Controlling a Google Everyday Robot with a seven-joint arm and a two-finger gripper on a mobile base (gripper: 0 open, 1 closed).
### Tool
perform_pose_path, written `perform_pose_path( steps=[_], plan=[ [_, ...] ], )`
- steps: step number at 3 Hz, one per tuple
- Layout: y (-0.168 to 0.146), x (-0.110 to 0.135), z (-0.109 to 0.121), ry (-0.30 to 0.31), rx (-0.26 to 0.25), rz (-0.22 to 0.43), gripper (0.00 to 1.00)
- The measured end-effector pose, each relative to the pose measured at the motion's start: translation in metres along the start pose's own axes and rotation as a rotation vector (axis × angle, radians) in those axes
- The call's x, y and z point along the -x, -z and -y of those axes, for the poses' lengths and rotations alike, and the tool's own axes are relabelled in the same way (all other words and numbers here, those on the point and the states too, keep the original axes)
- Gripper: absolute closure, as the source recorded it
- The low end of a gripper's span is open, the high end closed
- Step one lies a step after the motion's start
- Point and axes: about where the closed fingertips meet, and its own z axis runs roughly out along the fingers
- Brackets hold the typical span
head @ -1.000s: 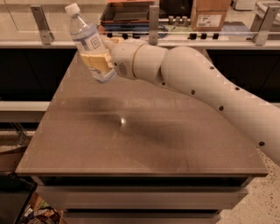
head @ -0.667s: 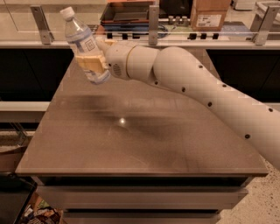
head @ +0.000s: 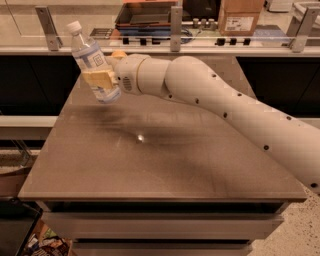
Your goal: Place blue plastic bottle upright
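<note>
The blue plastic bottle (head: 91, 60) is clear and ribbed, with a white cap and a white-blue label. It hangs in the air above the far left part of the brown table (head: 160, 150), nearly upright, its cap leaning up and to the left. My gripper (head: 101, 78) is shut on the bottle's lower half, with its yellowish fingers (head: 96, 78) clamped across the body. The white arm reaches in from the right edge of the view. The bottle's base is a little above the tabletop.
A counter with a glass rail (head: 170, 35) runs behind the table, carrying a dark tray (head: 145, 15) and a cardboard box (head: 239, 17). The table's left edge lies close below the bottle. A dark bin (head: 15, 225) stands at the lower left.
The arm has carried the bottle further left and slightly down, still gripped. The bottle's tilt is about the same.
</note>
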Motion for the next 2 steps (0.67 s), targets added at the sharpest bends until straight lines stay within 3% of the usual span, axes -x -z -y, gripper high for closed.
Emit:
perform_pose_path(
  steps=[2],
  plan=[
    [-0.024,-0.032,-0.005,-0.077,0.038,-0.041,1.0]
  ],
)
